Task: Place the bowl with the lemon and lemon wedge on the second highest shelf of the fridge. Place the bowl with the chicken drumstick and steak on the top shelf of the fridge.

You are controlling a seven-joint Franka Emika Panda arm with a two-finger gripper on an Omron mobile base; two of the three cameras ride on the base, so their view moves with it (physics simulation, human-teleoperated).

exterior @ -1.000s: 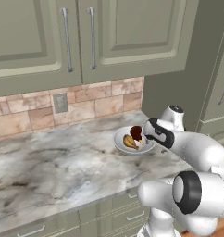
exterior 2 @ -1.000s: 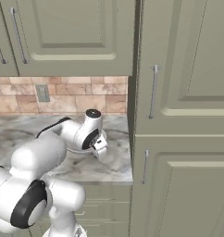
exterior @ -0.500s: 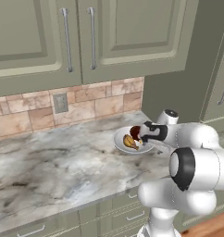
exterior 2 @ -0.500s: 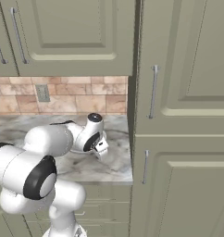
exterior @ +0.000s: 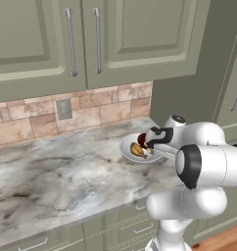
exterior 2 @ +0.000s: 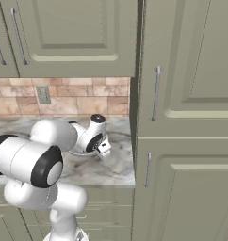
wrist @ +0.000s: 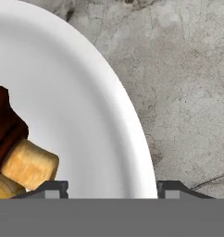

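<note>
A shallow white bowl rests on the marble counter by the tall cabinet. In it lie the golden-brown chicken drumstick and the dark steak. My gripper is down at the bowl's right rim. In the hand view the bowl has its rim between the two fingertips, with the steak and drumstick at the left. The gripper is open astride that rim, and one fingertip stands just outside it. From the right, the gripper points down at the counter. The bowl with the lemon and the fridge shelves are out of view.
Tall panelled doors stand closed right of the counter's end. Wall cabinets hang above a brick backsplash with a socket. The counter stretches away to the left of the bowl.
The arm's elbow has swung forward and up while the hand stayed at the bowl's right rim. The jaws have narrowed somewhat. The bowl has not moved.
</note>
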